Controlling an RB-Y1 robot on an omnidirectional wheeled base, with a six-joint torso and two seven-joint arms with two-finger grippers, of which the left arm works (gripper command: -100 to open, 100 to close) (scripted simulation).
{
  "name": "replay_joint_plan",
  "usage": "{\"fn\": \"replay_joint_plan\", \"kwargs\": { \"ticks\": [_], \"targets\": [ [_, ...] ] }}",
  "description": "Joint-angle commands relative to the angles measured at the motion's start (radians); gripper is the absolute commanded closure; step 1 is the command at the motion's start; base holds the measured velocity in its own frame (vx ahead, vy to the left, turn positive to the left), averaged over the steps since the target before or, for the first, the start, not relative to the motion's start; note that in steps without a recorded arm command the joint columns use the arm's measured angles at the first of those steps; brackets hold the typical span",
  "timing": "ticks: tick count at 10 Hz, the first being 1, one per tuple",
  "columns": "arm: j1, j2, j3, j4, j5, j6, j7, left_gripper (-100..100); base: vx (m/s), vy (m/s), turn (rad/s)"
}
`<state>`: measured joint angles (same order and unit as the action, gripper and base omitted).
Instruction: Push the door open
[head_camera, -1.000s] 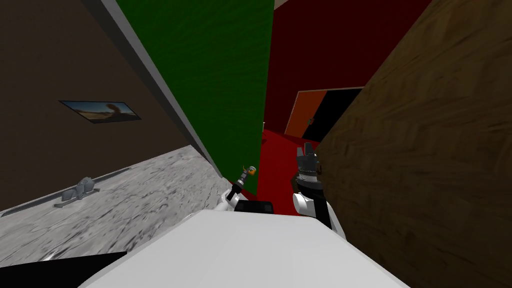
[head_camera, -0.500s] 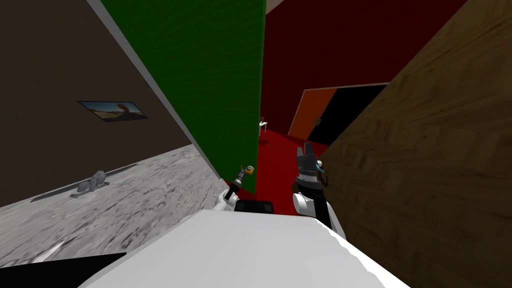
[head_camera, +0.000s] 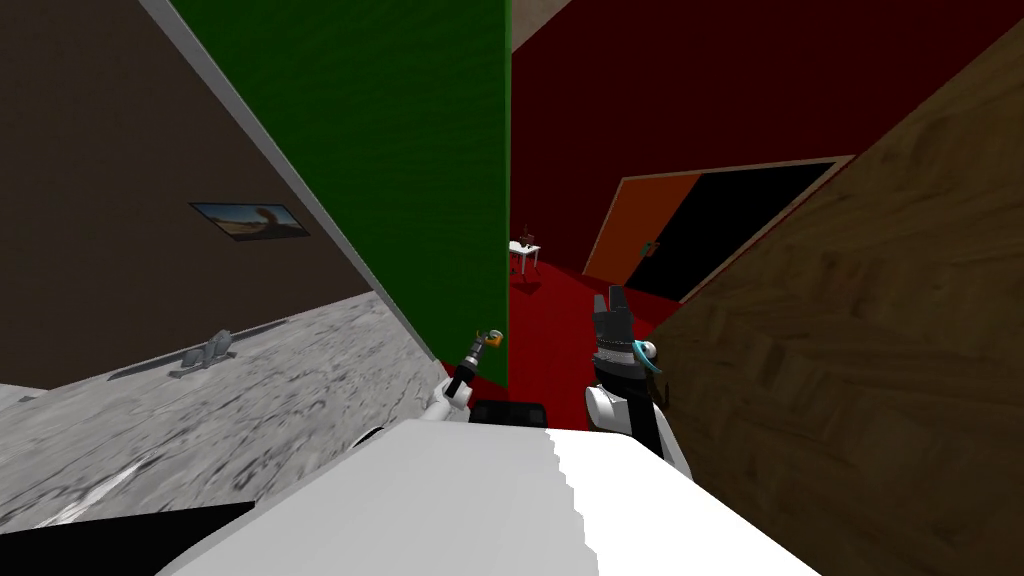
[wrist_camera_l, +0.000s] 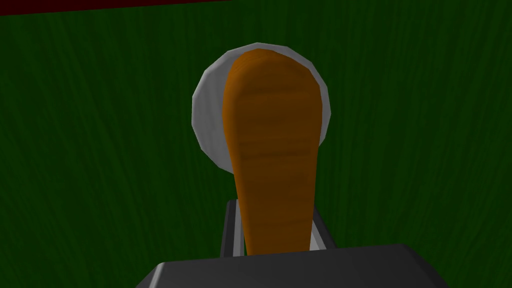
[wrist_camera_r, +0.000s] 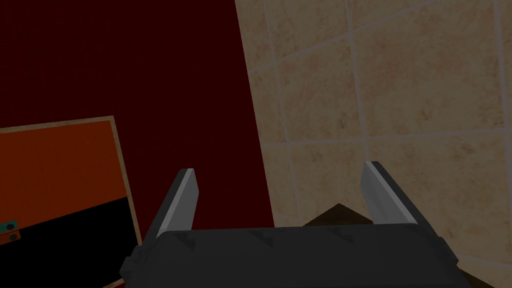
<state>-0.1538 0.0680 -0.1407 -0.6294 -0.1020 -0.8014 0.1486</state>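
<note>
Green door, left of centre, ajar.
Left gripper clamped on orange handle; right gripper spread, idle. Risk: the door's swing may pull the handle from the grip.

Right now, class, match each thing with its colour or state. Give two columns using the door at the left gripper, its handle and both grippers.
1 door at the left gripper
2 handle
3 left gripper
4 right gripper

A orange
B open, holding nothing
C green
D shut on the handle

Pairs: 1-C, 2-A, 3-D, 4-B
</note>
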Motion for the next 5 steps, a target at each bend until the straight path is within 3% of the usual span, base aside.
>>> {"fn": "replay_joint_plan", "kwargs": {
  "ticks": [1,5],
  "targets": [
    [0.005,0.006,0.024,-0.021,0.006,0.005,-0.001,100,0.138,-0.203,0.127],
    [0.004,0.003,0.048,-0.017,0.012,0.004,-0.003,100,0.114,-0.130,0.077]
  ]
}}
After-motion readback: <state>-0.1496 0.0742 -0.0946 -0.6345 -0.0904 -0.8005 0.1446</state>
